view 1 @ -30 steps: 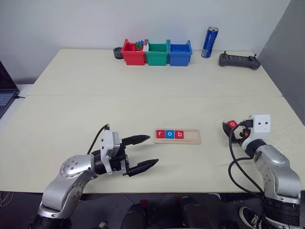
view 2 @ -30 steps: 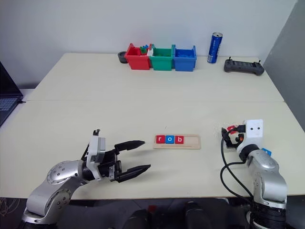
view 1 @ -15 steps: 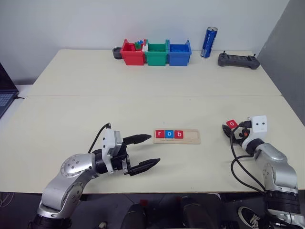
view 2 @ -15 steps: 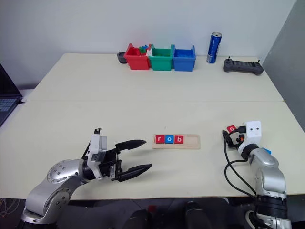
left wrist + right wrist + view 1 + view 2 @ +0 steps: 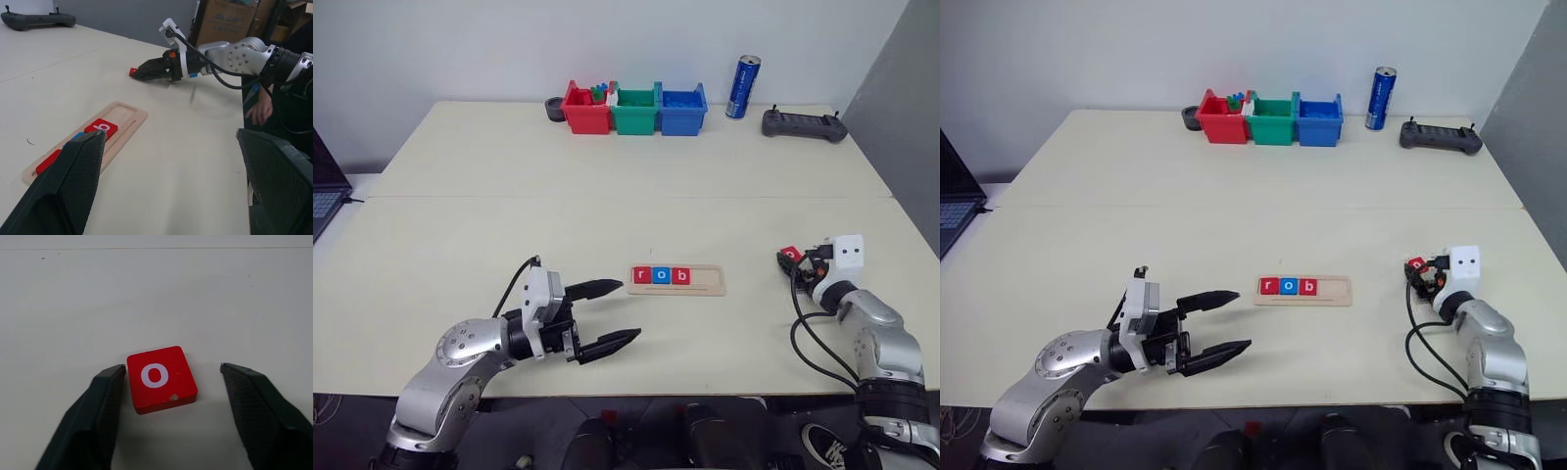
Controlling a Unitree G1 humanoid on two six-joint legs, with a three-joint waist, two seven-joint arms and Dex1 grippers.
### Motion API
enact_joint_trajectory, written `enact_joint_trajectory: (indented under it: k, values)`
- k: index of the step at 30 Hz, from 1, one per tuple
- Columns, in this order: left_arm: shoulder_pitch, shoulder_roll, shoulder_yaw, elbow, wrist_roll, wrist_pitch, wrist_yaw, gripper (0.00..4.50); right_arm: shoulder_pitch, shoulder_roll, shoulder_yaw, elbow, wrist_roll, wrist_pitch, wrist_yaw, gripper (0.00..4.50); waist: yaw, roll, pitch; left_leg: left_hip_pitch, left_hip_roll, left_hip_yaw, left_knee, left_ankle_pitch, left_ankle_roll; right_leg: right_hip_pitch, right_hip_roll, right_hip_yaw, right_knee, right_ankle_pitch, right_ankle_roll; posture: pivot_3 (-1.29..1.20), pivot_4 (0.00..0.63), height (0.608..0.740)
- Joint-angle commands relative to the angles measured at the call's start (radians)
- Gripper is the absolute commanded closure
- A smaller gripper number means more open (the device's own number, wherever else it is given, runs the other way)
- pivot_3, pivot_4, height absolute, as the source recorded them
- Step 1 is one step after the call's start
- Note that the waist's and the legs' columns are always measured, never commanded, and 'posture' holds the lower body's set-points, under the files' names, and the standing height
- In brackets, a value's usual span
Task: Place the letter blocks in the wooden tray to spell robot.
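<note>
Right fingers (image 5: 110, 396) astride red o block (image 5: 161, 378), one perhaps touching, ungripped; left fingers (image 5: 602, 287) spread, empty.

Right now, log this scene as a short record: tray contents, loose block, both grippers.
wooden tray: holds r, o, b at its left end; right slots bare
red o block: flat on the table, off to the tray's right
right gripper: open, one finger on each side of the red o block, not yet closed on it
left gripper: open, holding nothing, left of the tray
</note>
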Motion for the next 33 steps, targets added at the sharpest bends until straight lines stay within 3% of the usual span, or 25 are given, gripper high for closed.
enact_joint_trajectory:
  k: [1,3,4,8,14,18,29,33]
  values:
    - [-0.002,0.007,0.021,-0.032,-0.006,-0.025,-0.006,0.0,0.005,-0.002,-0.005,-0.012,0.01,0.007,-0.013,2.28,-0.001,0.0,0.0,0.0,0.0,0.0,0.0,0.0,0.0,0.0,0.0,0.0,0.0,0.0,0.0,0.0,0.15,0.74]
    - [0.0,0.007,0.021,-0.029,-0.004,-0.03,-0.009,0.0,0.011,0.002,0.0,-0.025,0.012,0.012,-0.019,2.96,-0.001,0.0,0.0,0.0,0.0,0.0,0.0,0.0,0.0,0.0,0.0,0.0,0.0,0.0,0.0,0.0,0.15,0.74]
    - [0.001,0.007,0.021,-0.028,-0.003,-0.032,-0.009,0.0,0.017,0.003,0.006,-0.034,0.012,0.015,-0.02,3.04,-0.001,0.0,0.0,0.0,0.0,0.0,0.0,0.0,0.0,0.0,0.0,0.0,0.0,0.0,0.0,0.0,0.15,0.74]
    - [0.006,0.01,0.023,-0.027,-0.005,-0.039,-0.012,0.0,0.077,0.021,0.036,-0.178,0.023,0.087,-0.044,3.04,0.001,0.0,0.0,0.0,0.0,0.0,0.0,0.0,0.0,0.0,0.0,0.0,0.0,0.0,0.0,0.0,0.15,0.74]
    - [0.02,0.013,0.029,-0.033,-0.011,-0.042,-0.013,0.0,0.231,0.08,0.071,-0.564,0.071,0.317,-0.139,3.04,0.001,0.001,0.0,0.0,0.0,-0.001,-0.001,0.0,0.0,0.0,0.0,0.0,0.0,0.0,0.0,0.0,0.15,0.74]
    - [0.017,0.006,0.021,-0.036,-0.008,-0.041,-0.006,0.0,0.314,0.168,0.116,-0.758,0.049,0.465,-0.275,3.04,0.003,0.001,0.0,0.0,0.0,-0.001,0.0,0.0,0.0,0.0,0.0,0.0,0.0,-0.001,0.0,0.0,0.15,0.74]
    - [0.006,0.008,0.019,-0.022,-0.007,-0.046,-0.017,0.0,0.387,0.275,0.214,-0.836,0.039,0.543,-0.365,3.04,0.002,0.001,-0.001,0.0,0.001,0.0,-0.001,0.0,0.0,-0.001,0.0,0.0,-0.001,-0.003,0.004,0.0,0.15,0.74]
    - [0.007,0.012,0.021,-0.02,-0.009,-0.044,-0.027,0.0,0.399,0.264,0.219,-0.832,0.05,0.548,-0.34,1.75,0.001,0.0,-0.001,0.0,0.001,0.0,-0.001,0.0,0.0,-0.001,0.0,0.0,-0.001,-0.003,0.004,0.0,0.15,0.74]
